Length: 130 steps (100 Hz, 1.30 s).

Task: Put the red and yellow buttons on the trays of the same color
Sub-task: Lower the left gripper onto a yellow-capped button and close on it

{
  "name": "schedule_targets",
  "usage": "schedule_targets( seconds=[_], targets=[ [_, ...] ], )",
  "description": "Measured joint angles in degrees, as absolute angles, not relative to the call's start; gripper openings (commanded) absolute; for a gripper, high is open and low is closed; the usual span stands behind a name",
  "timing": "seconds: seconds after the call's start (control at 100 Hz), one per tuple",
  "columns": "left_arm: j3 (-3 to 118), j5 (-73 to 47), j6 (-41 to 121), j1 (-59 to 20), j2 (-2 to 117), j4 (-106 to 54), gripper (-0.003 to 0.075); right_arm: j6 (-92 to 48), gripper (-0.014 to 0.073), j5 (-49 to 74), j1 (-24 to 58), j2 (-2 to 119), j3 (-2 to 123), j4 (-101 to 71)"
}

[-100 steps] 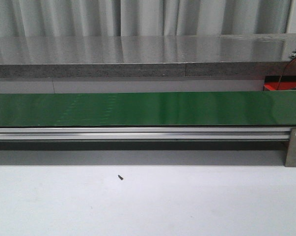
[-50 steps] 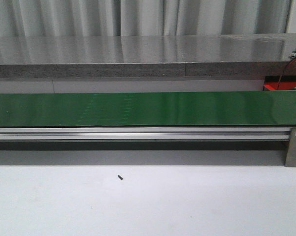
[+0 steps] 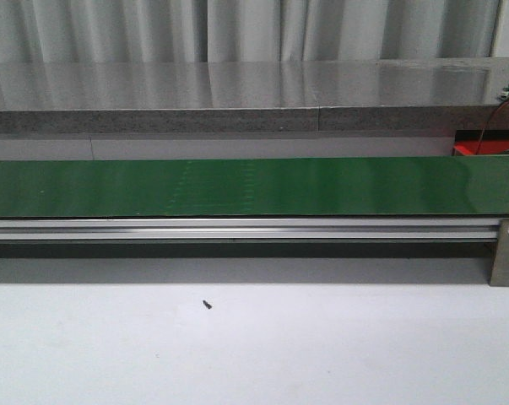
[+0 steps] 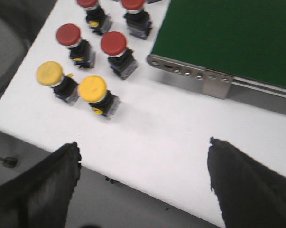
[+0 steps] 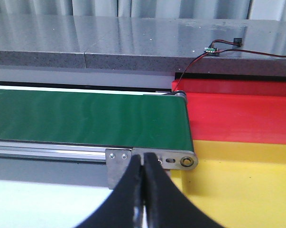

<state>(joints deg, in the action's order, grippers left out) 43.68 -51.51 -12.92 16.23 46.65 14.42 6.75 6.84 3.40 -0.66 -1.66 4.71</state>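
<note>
Nothing has been sorted yet, judging by what shows. The red buttons (image 4: 114,43), 4 in view, and 2 yellow buttons (image 4: 92,89) stand grouped on the white table (image 4: 157,137) just off the left end of the green belt (image 3: 254,187), which carries nothing. At the belt's right end the red tray (image 5: 237,116) lies beyond the yellow tray (image 5: 237,185), the 2 side by side, and the parts in view are bare. All 6 visible buttons are left to move.

The left hand (image 4: 143,183) hovers above the table near the buttons, fingers spread wide, holding nothing. The right hand (image 5: 143,190) waits low by the belt's right end, fingers pressed together with nothing between them.
</note>
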Motion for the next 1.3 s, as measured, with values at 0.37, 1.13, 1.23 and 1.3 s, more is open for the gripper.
schedule_targets(
  seconds=[0.37, 1.13, 1.23, 1.3],
  targets=[
    [46.3, -41.0, -13.9, 29.5, 64.5, 12.8, 0.0528, 6.7, -0.0067, 6.8, 3.4, -0.7, -1.7, 4.7],
    [51.9, -30.7, -14.0, 30.7, 89.7, 13.5, 0.0526, 6.7, -0.0067, 6.8, 3.4, -0.7, -1.7, 4.7],
    [52.0, -30.0, -14.5, 30.7, 90.7, 13.9, 0.0526, 6.7, -0.0067, 6.8, 3.4, -0.7, -1.7, 4.7],
    [52.0, -29.5, -15.0, 30.7, 91.4, 14.4, 0.0526, 6.7, -0.0067, 6.8, 3.4, -0.7, -1.7, 4.7]
  ],
)
